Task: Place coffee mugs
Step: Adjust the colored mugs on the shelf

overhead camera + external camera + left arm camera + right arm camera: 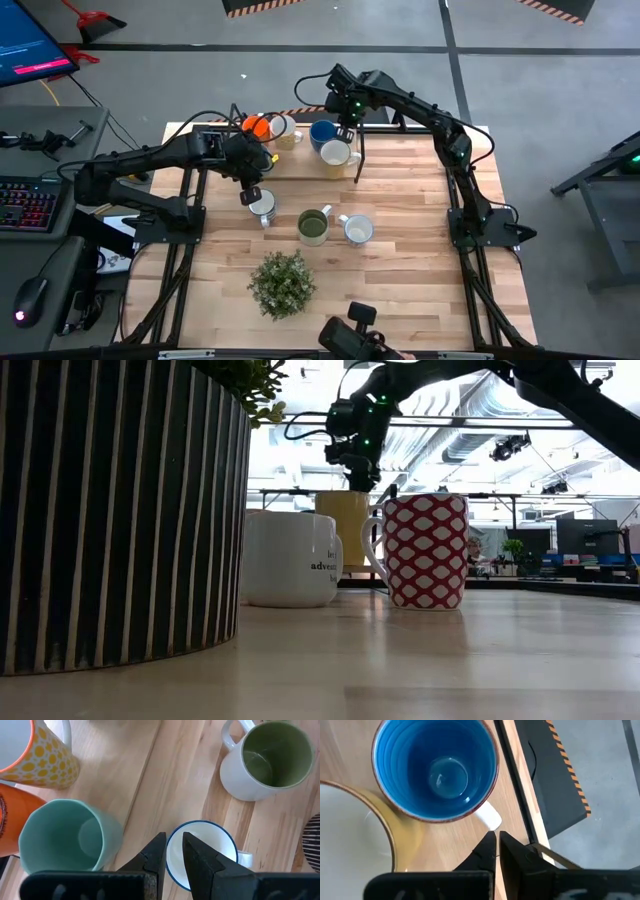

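Observation:
My left gripper (252,195) hovers nearly shut and empty above a white mug with a blue rim (210,850), left of the table's middle. A teal mug (65,835) and an orange mug (255,127) stand beyond it. My right gripper (496,836) hangs shut at the far edge, its tips just short of the blue mug's (435,767) pale handle (489,816). A yellow mug (336,153) stands beside the blue one. An olive-lined white mug (313,225) and a red-patterned mug (425,550) rest on their bases mid-table. My left gripper is clear of the blue-rimmed mug's wall, both fingers above the mug. The fingers come steeply from above. The mug is upright, its base on the table. My right gripper's shut tips sit next to the blue mug's handle, and I cannot tell whether they touch it.
A bushy potted plant (282,283) stands near the front edge, its striped pot (110,510) filling the low view's left. A yellow-dotted mug (35,755) sits by the orange one. Bare wood lies on the table's right half (420,250).

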You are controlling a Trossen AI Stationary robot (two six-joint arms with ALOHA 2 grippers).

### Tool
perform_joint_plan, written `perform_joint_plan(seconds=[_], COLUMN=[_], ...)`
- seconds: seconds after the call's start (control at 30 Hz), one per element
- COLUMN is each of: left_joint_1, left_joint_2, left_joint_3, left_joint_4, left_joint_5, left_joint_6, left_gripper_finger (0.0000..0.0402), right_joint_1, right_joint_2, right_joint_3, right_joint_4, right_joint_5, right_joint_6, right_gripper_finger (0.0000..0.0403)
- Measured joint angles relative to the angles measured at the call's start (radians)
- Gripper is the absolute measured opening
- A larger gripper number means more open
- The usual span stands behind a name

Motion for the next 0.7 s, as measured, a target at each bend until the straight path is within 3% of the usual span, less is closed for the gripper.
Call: perform_joint_plan(seconds=[0.7], left_joint_1=[0.000], left_joint_2=[0.000], left_joint_3=[0.000], left_joint_4=[0.001], left_joint_5=[0.000], left_joint_6=[-0.008], left_gripper_finger=[0.0053], right_joint_1=[0.034], right_joint_2=[0.003], right_joint_3=[-0.068], right_joint_4=[0.047], right_joint_5=[0.006], right_joint_6=[-0.004], right_gripper_finger=[0.0000])
